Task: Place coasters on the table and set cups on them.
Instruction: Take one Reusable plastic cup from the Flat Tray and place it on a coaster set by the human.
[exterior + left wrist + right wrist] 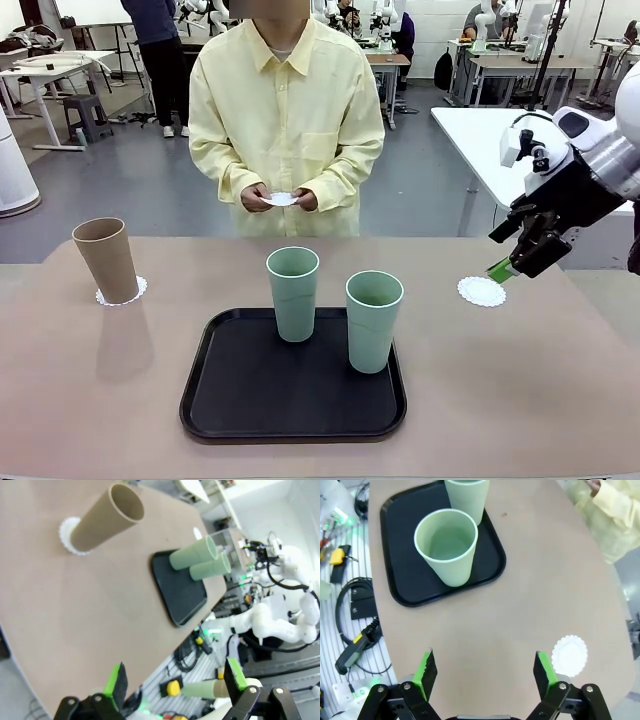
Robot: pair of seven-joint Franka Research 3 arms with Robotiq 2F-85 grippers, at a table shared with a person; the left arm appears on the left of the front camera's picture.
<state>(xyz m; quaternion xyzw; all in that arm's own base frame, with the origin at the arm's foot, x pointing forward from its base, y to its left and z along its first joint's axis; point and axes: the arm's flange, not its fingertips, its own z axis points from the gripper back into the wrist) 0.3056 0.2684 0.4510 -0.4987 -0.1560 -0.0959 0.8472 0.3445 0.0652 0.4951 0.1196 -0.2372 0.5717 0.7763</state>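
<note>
- Right gripper (485,667): fingers spread wide, nothing between them. It hovers over the right end of the table (520,390), just beside a bare coaster (482,291).
- Left gripper (175,680): also wide apart and empty, raised clear of the table.
- Tan cup (105,258): stands on a second coaster (121,292) at the table's far-left.
- Mint cup (293,293) and second mint cup (374,320): upright on the black tray (293,420) mid-table, near each other, not touching.
- Third coaster (281,199): held in the person's hands (256,197) at the far side.
</note>
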